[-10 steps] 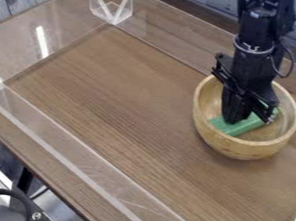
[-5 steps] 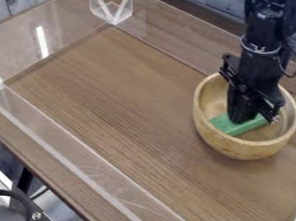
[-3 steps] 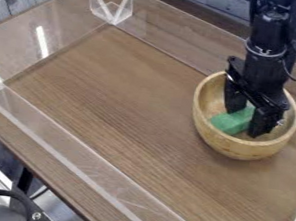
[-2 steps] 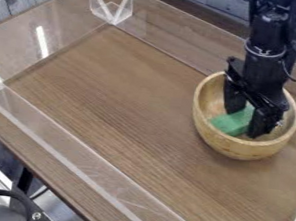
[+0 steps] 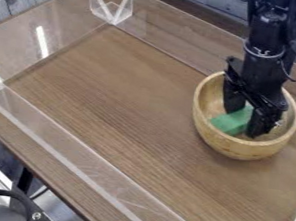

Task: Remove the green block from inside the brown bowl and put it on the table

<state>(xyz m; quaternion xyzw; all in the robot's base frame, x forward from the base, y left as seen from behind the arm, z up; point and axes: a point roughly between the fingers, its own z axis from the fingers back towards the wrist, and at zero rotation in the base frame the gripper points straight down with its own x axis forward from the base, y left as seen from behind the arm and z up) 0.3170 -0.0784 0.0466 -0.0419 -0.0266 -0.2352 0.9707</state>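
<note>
The brown bowl (image 5: pixel 212 136) stands on the table (image 5: pixel 112 98) at the right side. Inside it lies the green block (image 5: pixel 229 123), tilted against the bowl's floor. My gripper (image 5: pixel 251 117) points straight down into the bowl, open, with its black fingers (image 5: pixel 233 96) standing wide on either side of the block. The right finger hides part of the block. Nothing is gripped.
Low clear acrylic walls (image 5: pixel 53 137) run along the table's edges. A clear acrylic bracket (image 5: pixel 111 7) stands at the back left corner. Left of the bowl lies a broad stretch of bare wood. The arm's black column rises above the bowl to the top edge.
The jaws have spread from narrow to wide over the green block. The hand has stayed low in the bowl, and the block still lies there.
</note>
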